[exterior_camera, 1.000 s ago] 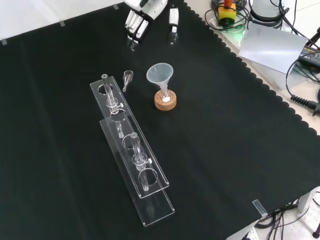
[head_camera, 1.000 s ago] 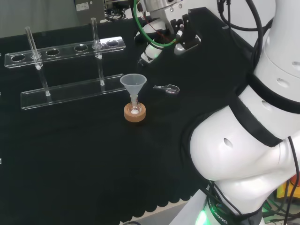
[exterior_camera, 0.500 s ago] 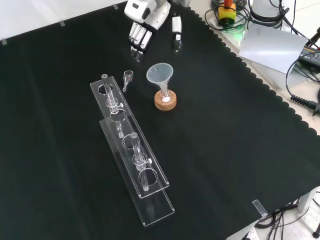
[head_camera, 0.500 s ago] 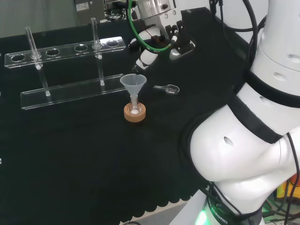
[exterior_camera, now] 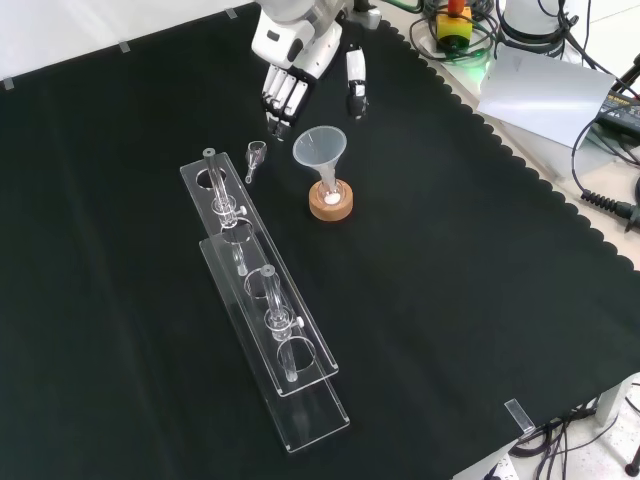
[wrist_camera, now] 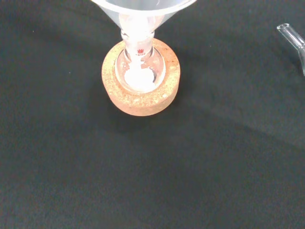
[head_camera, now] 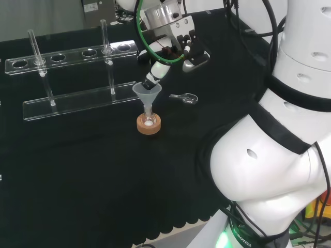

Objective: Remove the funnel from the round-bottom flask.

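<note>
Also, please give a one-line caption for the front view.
Open hand hovers beside the funnel seated in the flask on its cork ring.

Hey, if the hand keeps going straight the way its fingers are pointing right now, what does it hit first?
Most likely the funnel. The hand has its open fingers aimed down at the funnel's rim, which sits in the flask on the cork ring. Depth is unclear; it could pass just beside the rim.
</note>
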Controlling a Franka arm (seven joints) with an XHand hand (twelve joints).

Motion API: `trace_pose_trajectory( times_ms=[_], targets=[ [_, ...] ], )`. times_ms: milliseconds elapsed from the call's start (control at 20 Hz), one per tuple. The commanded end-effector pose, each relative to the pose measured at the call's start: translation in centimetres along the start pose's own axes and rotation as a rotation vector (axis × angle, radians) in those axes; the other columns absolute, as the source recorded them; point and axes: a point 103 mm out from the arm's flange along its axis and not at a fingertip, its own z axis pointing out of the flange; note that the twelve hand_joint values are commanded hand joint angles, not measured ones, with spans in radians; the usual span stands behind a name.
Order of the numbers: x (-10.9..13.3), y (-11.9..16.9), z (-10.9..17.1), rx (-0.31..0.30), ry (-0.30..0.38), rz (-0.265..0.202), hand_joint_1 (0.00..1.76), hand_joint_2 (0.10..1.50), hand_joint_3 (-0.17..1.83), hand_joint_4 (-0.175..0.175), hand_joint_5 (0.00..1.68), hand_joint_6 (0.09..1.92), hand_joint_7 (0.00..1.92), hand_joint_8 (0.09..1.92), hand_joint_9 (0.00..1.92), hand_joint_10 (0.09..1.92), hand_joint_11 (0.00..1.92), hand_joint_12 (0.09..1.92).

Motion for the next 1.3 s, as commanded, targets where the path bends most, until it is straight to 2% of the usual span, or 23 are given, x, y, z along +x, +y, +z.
trace_pose_trajectory(
  times_ms=[50, 750, 1300],
  targets=[
    [0.3, 0.8, 0.4, 0.012, 0.0, -0.011, 0.45, 0.9, -0.17, -0.006, 0.03, 0.09, 0.0, 0.47, 0.1, 0.81, 0.31, 1.49],
    [0.4, 2.4, 2.0, 0.057, -0.019, -0.027, 0.44, 0.89, -0.17, -0.006, 0.01, 0.09, 0.0, 0.41, 0.06, 0.82, 0.3, 1.49],
    [0.6, 3.3, 3.0, 0.066, -0.052, -0.027, 0.44, 0.89, -0.16, -0.007, 0.01, 0.09, 0.0, 0.38, 0.05, 0.83, 0.3, 1.49]
  ],
)
